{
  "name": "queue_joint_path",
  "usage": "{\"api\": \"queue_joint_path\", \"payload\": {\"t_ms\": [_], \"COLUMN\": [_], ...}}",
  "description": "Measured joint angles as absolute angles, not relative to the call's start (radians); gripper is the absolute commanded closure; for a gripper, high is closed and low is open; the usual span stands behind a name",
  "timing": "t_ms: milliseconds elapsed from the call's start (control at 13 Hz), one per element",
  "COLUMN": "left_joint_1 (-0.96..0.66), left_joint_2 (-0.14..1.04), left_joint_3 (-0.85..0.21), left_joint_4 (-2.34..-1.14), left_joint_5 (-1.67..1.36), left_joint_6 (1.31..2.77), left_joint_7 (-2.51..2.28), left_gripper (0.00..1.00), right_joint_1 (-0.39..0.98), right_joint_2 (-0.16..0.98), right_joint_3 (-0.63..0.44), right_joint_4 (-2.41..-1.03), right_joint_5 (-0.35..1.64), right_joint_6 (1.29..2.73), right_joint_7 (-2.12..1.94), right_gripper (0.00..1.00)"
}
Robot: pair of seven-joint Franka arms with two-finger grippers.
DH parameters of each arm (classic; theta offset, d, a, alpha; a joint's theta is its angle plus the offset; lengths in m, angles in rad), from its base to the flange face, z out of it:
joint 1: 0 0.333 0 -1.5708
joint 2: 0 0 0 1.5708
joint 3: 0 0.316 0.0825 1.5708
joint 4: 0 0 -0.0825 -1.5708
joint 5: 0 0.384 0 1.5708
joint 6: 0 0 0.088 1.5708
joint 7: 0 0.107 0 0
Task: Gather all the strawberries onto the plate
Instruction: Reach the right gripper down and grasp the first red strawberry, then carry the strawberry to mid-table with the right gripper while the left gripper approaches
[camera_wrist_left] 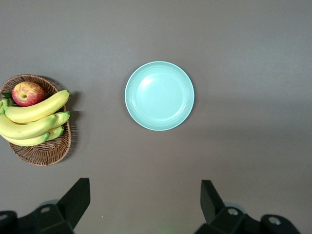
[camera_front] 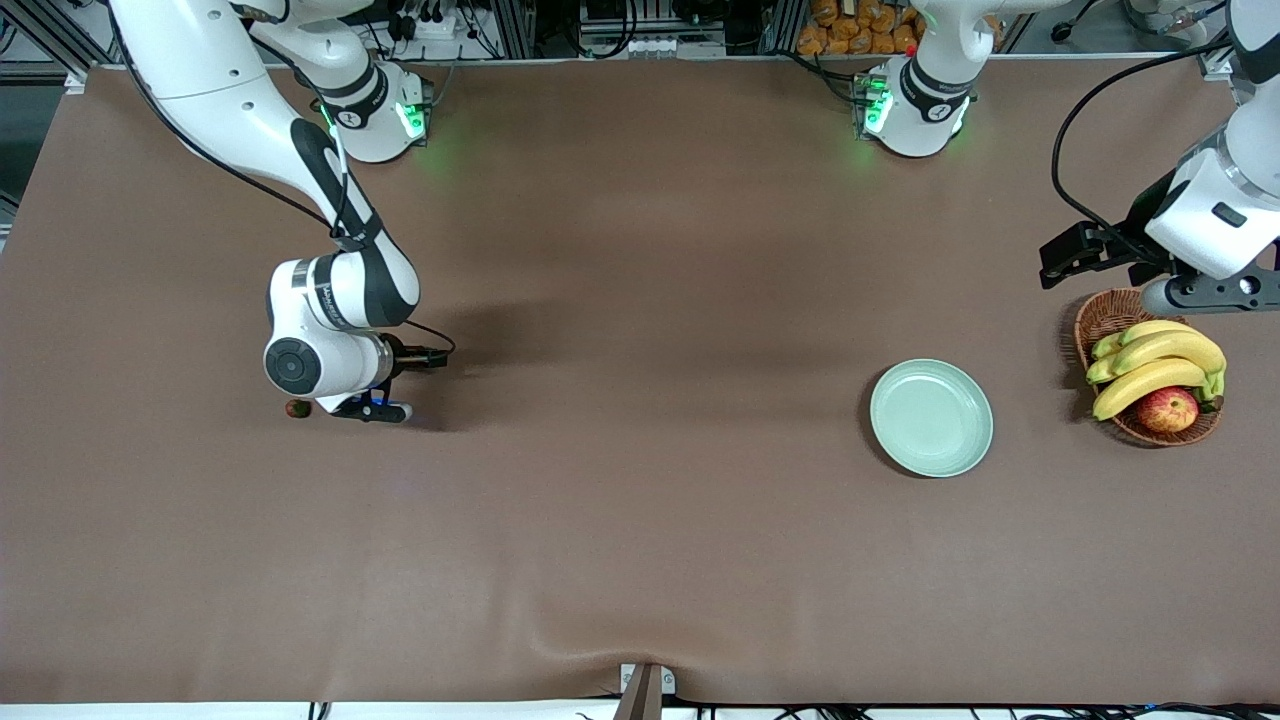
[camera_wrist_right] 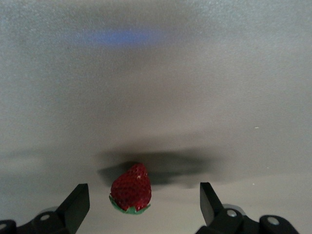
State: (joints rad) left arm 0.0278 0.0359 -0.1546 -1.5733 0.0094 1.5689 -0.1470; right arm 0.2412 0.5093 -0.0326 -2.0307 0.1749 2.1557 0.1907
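Right end effector point(camera_wrist_right: 141, 207) low over counter point(camera_front: 640, 520) at right arm's end, fingers wide, strawberry point(camera_wrist_right: 130, 189) lying between them, not gripped; second berry point(camera_front: 297, 408) just beside it on counter. Left end effector point(camera_wrist_left: 145, 204) waiting wide, high over basket point(camera_front: 1105, 315) w/ bananas point(camera_front: 1155, 362) & apple point(camera_front: 1167, 409). Plate point(camera_front: 931, 417) bare, beside basket, well apart from berries.

Two strawberries point(camera_front: 297, 408), one plate point(camera_front: 931, 417), one basket point(camera_front: 1105, 318), one apple point(camera_front: 1167, 409), four bananas point(camera_front: 1160, 360).
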Motion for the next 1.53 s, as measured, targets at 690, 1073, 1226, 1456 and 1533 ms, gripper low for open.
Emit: {"api": "queue_joint_path", "payload": {"t_ms": [690, 1073, 1226, 1456, 1533], "left_joint_1": [0.028, 0.029, 0.030, 0.030, 0.030], "left_joint_2": [0.036, 0.036, 0.038, 0.042, 0.042], "left_joint_3": [-0.154, -0.153, -0.153, -0.153, -0.153], "left_joint_4": [-1.589, -1.602, -1.610, -1.620, -1.627], "left_joint_5": [0.009, 0.009, 0.009, 0.009, 0.009], "left_joint_6": [1.579, 1.594, 1.605, 1.616, 1.622], "left_joint_7": [-0.147, -0.147, -0.147, -0.147, -0.147], "left_gripper": [0.00, 0.00, 0.00, 0.00, 0.00], "right_joint_1": [0.244, 0.362, 0.432, 0.532, 0.566], "right_joint_2": [0.508, 0.533, 0.610, 0.760, 0.797], "right_joint_3": [-0.030, -0.014, -0.003, 0.002, 0.003], "right_joint_4": [-1.979, -1.747, -1.614, -1.429, -1.399], "right_joint_5": [0.175, 0.177, 0.186, 0.213, 0.213], "right_joint_6": [2.165, 2.172, 2.177, 2.239, 2.298], "right_joint_7": [0.189, 0.194, 0.205, 0.218, 0.218], "right_gripper": [1.00, 1.00, 1.00, 1.00, 1.00]}}
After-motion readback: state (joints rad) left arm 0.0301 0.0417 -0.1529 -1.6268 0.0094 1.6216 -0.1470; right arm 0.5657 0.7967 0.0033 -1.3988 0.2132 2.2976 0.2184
